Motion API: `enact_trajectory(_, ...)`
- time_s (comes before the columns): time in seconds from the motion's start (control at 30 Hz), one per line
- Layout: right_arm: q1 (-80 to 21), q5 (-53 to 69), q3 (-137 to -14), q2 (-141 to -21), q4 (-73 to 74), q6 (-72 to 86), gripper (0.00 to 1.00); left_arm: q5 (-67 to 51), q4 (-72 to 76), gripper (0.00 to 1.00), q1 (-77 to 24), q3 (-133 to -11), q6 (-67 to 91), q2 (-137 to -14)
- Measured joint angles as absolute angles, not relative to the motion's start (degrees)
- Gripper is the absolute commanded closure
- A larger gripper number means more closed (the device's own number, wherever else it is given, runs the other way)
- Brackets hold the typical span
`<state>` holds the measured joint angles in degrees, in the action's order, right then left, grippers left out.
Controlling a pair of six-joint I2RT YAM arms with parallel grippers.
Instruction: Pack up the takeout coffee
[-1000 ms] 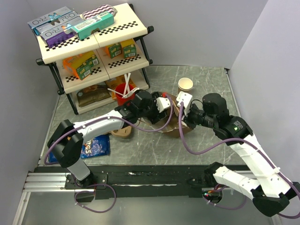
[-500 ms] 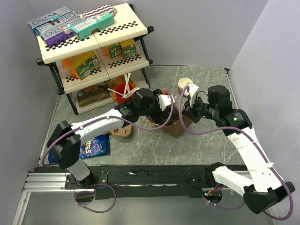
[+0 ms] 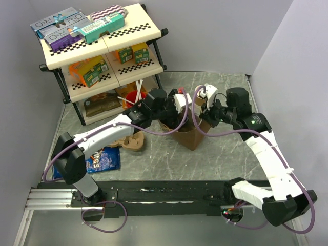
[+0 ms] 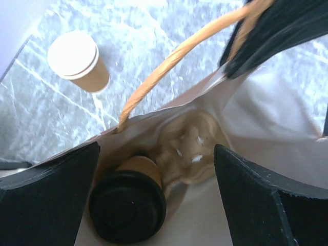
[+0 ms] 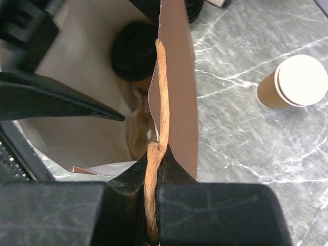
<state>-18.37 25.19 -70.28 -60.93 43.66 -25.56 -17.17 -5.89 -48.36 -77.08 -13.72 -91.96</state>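
The takeout coffee (image 4: pixel 128 205), a tan cup with a black lid, lies inside the brown paper bag (image 3: pixel 187 134), at its bottom; it also shows in the right wrist view (image 5: pixel 134 51). My left gripper (image 4: pixel 156 148) is open just above the cup inside the bag's mouth, touching nothing. My right gripper (image 5: pixel 154 179) is shut on the bag's twisted paper handle (image 5: pixel 161 92) and holds the bag upright. In the top view the left gripper (image 3: pixel 179 108) and right gripper (image 3: pixel 202 114) meet over the bag.
A white-lidded tan cup (image 4: pixel 77 59) stands on the marble table beside the bag. A tan moulded piece (image 4: pixel 192 146) lies in the bag by the coffee. A shelf rack (image 3: pixel 97 46), a red cup of white sticks (image 3: pixel 134 97) and a blue snack bag (image 3: pixel 102 160) are at left.
The right gripper has pulled the handle back, and the bag has gone from slumped to upright. The left gripper has risen slightly, staying at the bag's mouth.
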Motion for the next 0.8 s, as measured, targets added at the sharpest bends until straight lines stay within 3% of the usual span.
enact_trajectory(0.17, -17.32, 23.92, -71.26, -63.46, 41.93, -25.39, 0.97, -18.68, -6.79, 0.01, -47.40, -80.29, -12.27, -92.20)
enact_trajectory(0.27, -16.67, 23.18, -71.44, -64.86, 40.88, -25.39, 0.86, -19.20, -7.01, 0.01, -47.05, -82.96, -11.75, -92.90)
enact_trajectory(0.3, -16.49, 23.00, -71.59, -65.25, 40.71, -25.39, 0.76, -19.27, -7.18, 0.01, -46.94, -83.81, -11.38, -93.17)
enact_trajectory(0.47, -15.42, 22.48, -72.38, -67.42, 41.76, -25.12, 0.49, -19.16, -8.47, 0.01, -46.48, -88.12, -9.87, -94.24)
enact_trajectory(0.8, -13.82, 23.38, -75.13, -67.07, 43.72, -23.86, 0.18, -16.10, -11.97, 0.01, -42.74, -94.15, -9.39, -93.30)
